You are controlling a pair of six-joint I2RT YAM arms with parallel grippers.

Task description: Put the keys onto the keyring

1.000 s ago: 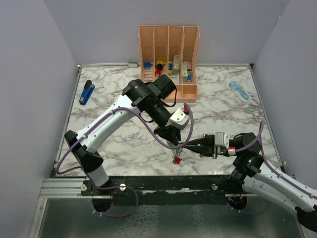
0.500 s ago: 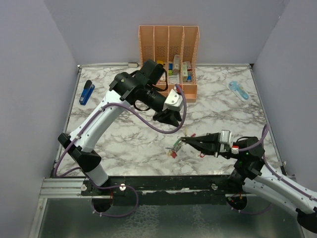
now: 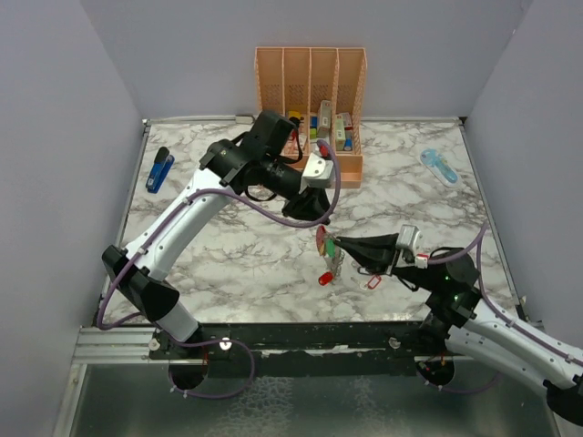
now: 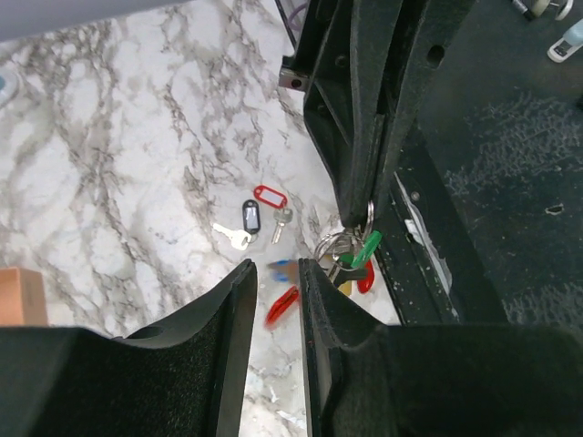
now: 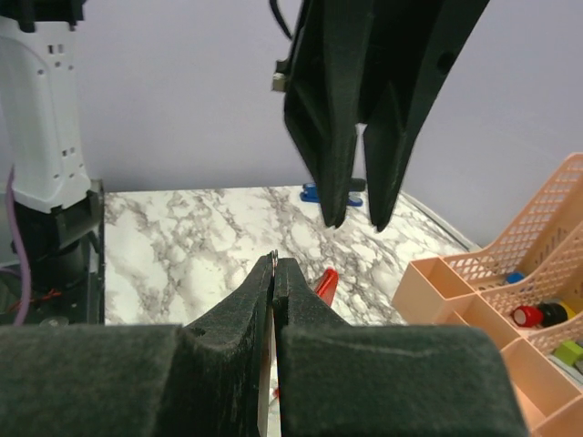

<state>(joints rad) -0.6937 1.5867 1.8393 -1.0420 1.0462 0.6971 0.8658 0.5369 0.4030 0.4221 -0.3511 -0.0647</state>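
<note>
Overhead, left claw (image 4: pixel 276 271) hangs apart, empty; right claw (image 3: pixel 334 245) clamps keyring (image 3: pixel 322 239), loose keys (image 4: pixel 237 238) nearby.

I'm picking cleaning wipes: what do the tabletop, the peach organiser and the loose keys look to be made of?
Tabletop: white stone look with grey veins; real marble or printed laminate, cannot tell. Organiser: matte peach plastic, judging by its moulded lattice walls. Loose keys: bright metal blades, glossy plastic tags.
</note>
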